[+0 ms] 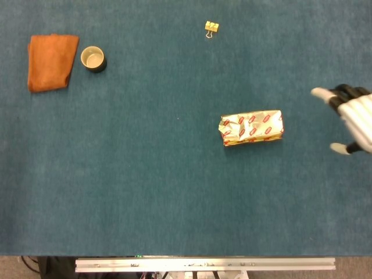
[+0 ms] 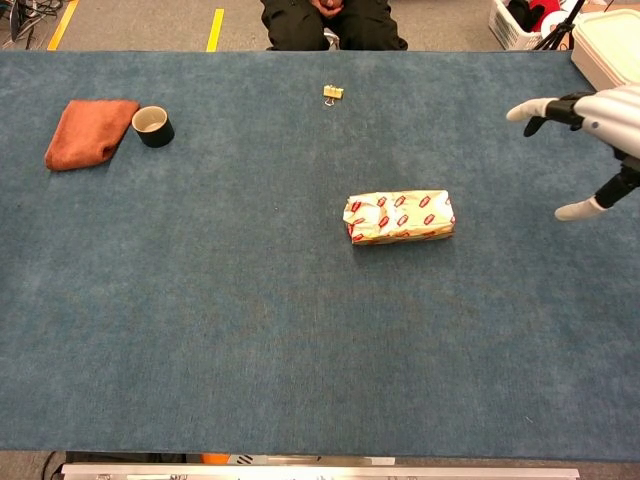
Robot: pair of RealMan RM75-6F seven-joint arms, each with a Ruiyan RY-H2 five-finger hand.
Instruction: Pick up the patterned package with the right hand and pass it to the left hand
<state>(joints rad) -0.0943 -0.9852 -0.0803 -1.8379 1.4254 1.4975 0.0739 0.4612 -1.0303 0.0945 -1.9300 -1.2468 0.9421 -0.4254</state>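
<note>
The patterned package (image 1: 251, 128) is a gold-and-white wrapped block with red marks, lying flat on the blue table right of centre; the chest view shows the same package (image 2: 399, 217). My right hand (image 1: 350, 118) has come in at the right edge, fingers spread, holding nothing. It hovers well to the right of the package, apart from it; in the chest view the right hand (image 2: 590, 130) reaches in from the right border. My left hand shows in neither view.
An orange cloth (image 1: 51, 61) and a small dark cup (image 1: 92, 58) lie at the far left. A gold binder clip (image 1: 211, 28) sits at the back centre. A white bin (image 2: 612, 45) stands beyond the back right corner. A seated person (image 2: 330, 20) is behind the table.
</note>
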